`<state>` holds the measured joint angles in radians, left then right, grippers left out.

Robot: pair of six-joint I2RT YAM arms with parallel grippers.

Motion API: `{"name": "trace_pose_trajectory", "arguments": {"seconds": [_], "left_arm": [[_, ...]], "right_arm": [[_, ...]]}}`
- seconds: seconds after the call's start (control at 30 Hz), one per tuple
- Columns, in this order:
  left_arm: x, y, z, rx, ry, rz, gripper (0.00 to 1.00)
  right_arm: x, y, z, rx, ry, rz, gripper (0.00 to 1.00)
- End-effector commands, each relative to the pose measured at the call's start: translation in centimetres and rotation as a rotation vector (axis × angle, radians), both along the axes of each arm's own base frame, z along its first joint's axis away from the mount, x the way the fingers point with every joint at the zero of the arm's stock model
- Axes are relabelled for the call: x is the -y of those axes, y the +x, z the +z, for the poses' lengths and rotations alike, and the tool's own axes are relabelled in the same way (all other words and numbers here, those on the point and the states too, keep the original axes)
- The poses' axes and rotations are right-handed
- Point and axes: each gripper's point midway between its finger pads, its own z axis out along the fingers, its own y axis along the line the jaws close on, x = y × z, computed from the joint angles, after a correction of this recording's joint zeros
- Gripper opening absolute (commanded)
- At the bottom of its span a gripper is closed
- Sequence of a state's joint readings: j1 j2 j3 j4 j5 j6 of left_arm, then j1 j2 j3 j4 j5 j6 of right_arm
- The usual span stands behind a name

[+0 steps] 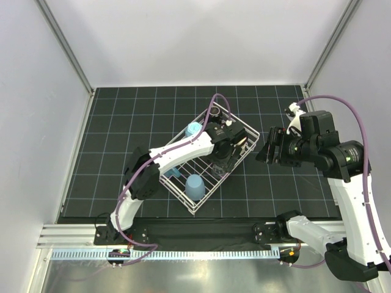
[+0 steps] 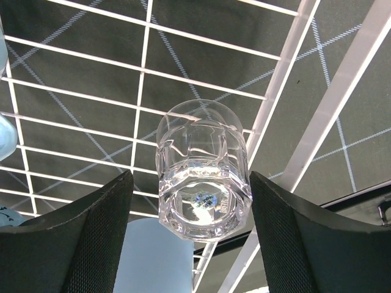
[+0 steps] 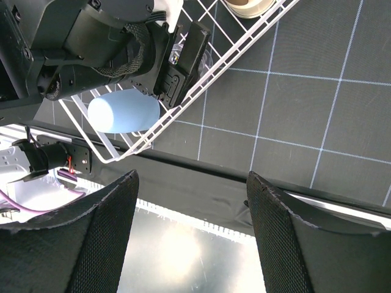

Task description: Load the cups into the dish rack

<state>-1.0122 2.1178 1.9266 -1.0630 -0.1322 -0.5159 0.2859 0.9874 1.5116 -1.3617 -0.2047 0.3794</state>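
Over the dish rack [image 1: 177, 193], my left gripper [image 2: 189, 183] stands spread around the clear glass [image 2: 201, 146]. The glass sits mouth-down on the grid near the rack's right wall, with a gap between it and my finger on each side, so I am not gripping it. My right gripper [image 3: 190, 183] hangs wide apart and bare over the table [image 1: 122, 152], just right of the rack. Also in the rack are the light blue tumbler [image 1: 195, 186] at the near corner, a pale blue mug [image 1: 194, 129] on the far left, a beige cup [image 3: 247, 5] by the right wall, and what may be the small dark cup [image 1: 218, 112] at the far corner. My arm hides part of the middle. I see no cup outside the rack, so I judge the loading nearly done, with only lifting my left hand clear remaining.
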Motion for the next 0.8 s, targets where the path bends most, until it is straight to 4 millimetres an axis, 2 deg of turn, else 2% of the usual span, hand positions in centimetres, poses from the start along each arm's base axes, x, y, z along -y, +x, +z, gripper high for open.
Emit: {"name": "trace_pose_trajectory", "arguments": {"seconds": [0.0, 0.1, 0.2, 0.33, 0.37, 0.4, 0.43, 0.47, 0.5, 0.53, 0.57, 0.6, 0.63, 0.67, 0.7, 0.73, 0.77], "left_arm": [[0.6, 0.9, 4.4, 0.085, -0.085, -0.001, 0.74], [-0.1, 1.0, 5.8, 0.105, -0.085, 0.01, 0.74], [-0.5, 1.6, 8.1, 0.142, -0.123, 0.028, 0.74], [-1.1, 2.4, 12.0, 0.186, -0.231, 0.068, 0.73], [-1.5, 2.7, 14.2, 0.214, -0.294, 0.094, 0.73], [-1.6, 2.7, 15.1, 0.225, -0.328, 0.102, 0.73], [-2.1, 2.6, 15.0, 0.222, -0.337, 0.111, 0.73], [-3.3, 2.4, 17.4, 0.255, -0.395, 0.129, 0.73], [-3.4, 2.6, 18.6, 0.278, -0.445, 0.148, 0.73], [-4.5, 2.4, 18.0, 0.268, -0.444, 0.167, 0.74], [-5.6, 1.8, 20.3, 0.295, -0.513, 0.178, 0.75], [-6.1, 1.8, 21.2, 0.306, -0.568, 0.195, 0.75], [-7.2, 2.3, 21.7, 0.317, -0.603, 0.224, 0.77], [-8.4, 0.8, 21.6, 0.285, -0.652, 0.213, 0.77], [-8.7, 0.7, 22.3, 0.281, -0.713, 0.222, 0.77], [-9.9, 0.6, 20.3, 0.217, -0.721, 0.241, 0.77], [-11.3, -0.2, 21.6, 0.236, -0.775, 0.249, 0.78]], "right_arm": [[0.2, -1.0, 0.1, -0.016, 0.004, 0.0, 0.72], [0.3, -1.1, 0.2, -0.008, 0.004, 0.0, 0.72], [0.1, -0.8, -0.2, -0.01, 0.008, -0.003, 0.72], [-1.5, 0.2, 1.6, 0.064, 0.095, 0.041, 0.73], [-1.8, 0.4, 1.8, 0.078, 0.113, 0.048, 0.73], [-2.1, 0.9, 2.1, 0.103, 0.129, 0.049, 0.74], [-2.3, 1.1, 1.5, 0.087, 0.141, 0.041, 0.74], [-2.7, 1.1, 1.3, 0.078, 0.161, 0.052, 0.74], [-3.1, 1.5, 1.3, 0.088, 0.18, 0.055, 0.76], [-3.3, 1.6, 0.6, 0.068, 0.194, 0.048, 0.76], [-3.4, 1.7, 0.5, 0.073, 0.206, 0.043, 0.77], [-3.6, 2.2, 0.8, 0.101, 0.221, 0.033, 0.79], [-3.5, 2.4, 0.5, 0.106, 0.226, 0.018, 0.81], [-3.3, 2.3, 1.1, 0.143, 0.24, -0.001, 0.83], [-3.3, 2.9, 1.5, 0.182, 0.25, -0.014, 0.87], [-3.1, 2.7, 2.1, 0.206, 0.271, -0.039, 0.89], [-3.0, 3.1, 2.4, 0.229, 0.276, -0.056, 0.95]]}}
